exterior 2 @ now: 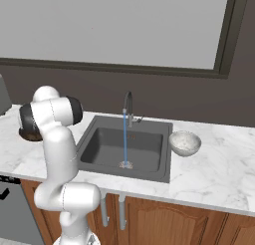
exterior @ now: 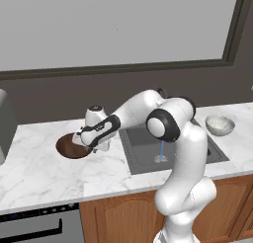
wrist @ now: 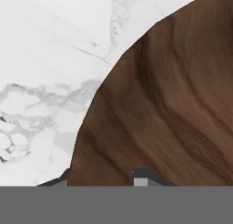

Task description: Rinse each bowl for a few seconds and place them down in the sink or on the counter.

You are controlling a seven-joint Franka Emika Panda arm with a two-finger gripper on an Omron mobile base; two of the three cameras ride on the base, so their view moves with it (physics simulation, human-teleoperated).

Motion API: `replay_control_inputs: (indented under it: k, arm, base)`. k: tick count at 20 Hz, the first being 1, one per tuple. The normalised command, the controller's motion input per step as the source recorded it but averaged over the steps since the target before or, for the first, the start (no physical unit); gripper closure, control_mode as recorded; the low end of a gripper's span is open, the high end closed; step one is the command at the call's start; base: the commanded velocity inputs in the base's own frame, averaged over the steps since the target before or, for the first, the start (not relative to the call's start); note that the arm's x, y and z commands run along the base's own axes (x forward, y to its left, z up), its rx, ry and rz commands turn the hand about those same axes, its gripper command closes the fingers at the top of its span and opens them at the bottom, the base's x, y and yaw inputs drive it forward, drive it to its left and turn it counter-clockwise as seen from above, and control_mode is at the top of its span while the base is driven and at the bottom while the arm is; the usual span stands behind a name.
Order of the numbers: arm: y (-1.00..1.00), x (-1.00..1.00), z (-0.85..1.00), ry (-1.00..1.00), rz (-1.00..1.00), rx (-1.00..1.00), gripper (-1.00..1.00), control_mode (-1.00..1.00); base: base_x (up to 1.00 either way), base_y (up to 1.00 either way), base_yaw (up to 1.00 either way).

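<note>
bench (exterior: 39, 163) first: white marble top, everything else placed off the sink (exterior 2: 99, 152) set into it. water runs from the faucet (exterior 2: 128, 103) in a thin stream to the drain, nothing under it.

arm reaches out to the left of the sink, low over the bench. its fingers (exterior: 85, 143) are down at the near rim of the dark brown bowl (exterior: 69, 145), which sits flat on the bench left of the sink. in the hand view you see the rim run between the two tips, one outside and one over the wood, so they look closed in narrow on the rim; whether the grip is firm yet you cannot tell.

pale bowl (exterior 2: 185, 142) sits on the bench just right of the sink, upright, untouched.

progress, your read: early. neither bowl rinsed by the look of it. left to do: lift the brown bowl, hold it under the stream, set it down, then the same for the pale one.
</note>
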Motion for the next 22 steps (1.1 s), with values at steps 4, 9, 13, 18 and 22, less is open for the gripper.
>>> replay_control_inputs:
  k: [4, 9, 13, 18, 22]
  arm:
    - [0.01, 0.02, 0.08, -0.05, -0.02, 0.01, 1.0, -1.0]
    - [-0.09, 0.0, 0.21, -0.05, -0.06, 0.06, 1.0, -1.0]
    - [-0.31, -0.05, 0.31, -0.07, -0.12, 0.09, 1.0, -1.0]
    - [-0.34, -0.13, 0.31, -0.01, -0.22, 0.01, 1.0, -1.0]
    - [-0.26, -0.16, 0.3, 0.0, -0.33, 0.0, 1.0, -1.0]
  base:
    - [0.0, 0.0, 0.0]
    - [0.0, 0.0, 0.0]
    - [0.0, 0.0, 0.0]
    - [0.0, 0.0, 0.0]
    - [0.0, 0.0, 0.0]
